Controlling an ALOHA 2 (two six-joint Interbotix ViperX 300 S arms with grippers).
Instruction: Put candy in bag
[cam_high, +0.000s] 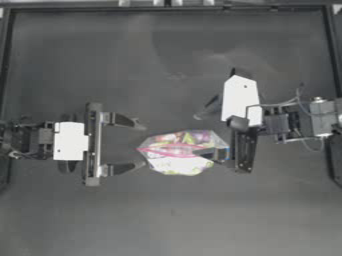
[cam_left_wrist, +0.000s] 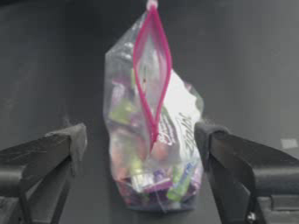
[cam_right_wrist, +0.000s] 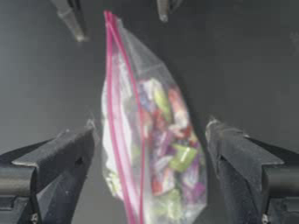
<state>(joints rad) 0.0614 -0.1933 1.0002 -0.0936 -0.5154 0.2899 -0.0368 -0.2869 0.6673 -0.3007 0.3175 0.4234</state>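
Dark jaws of the left gripper (cam_left_wrist: 140, 144) rise spread wide on either side of the bag (cam_left_wrist: 153, 131), and in the left wrist view the right jaw's tip meets the bag's edge. From above, the left gripper sits just left of the bag at the table's middle, holding nothing. The right gripper (cam_high: 230, 135) reaches in from the right, also spread wide, with one jaw lying at the bag's right edge; whether it touches the plastic cannot be told, but it clamps nothing. The clear zip bag lies on the dark table (cam_high: 167, 55) with its pink seal strip (cam_left_wrist: 151, 70) parted into a narrow slit, multicoloured sweets piled at its bottom. No separate red-ended candy shows on the table or in either gripper, so it may already be inside, though it cannot be picked out among the contents. The bag lies on its side, so as I judge it a brush from either jaw could spill sweets through the open mouth.
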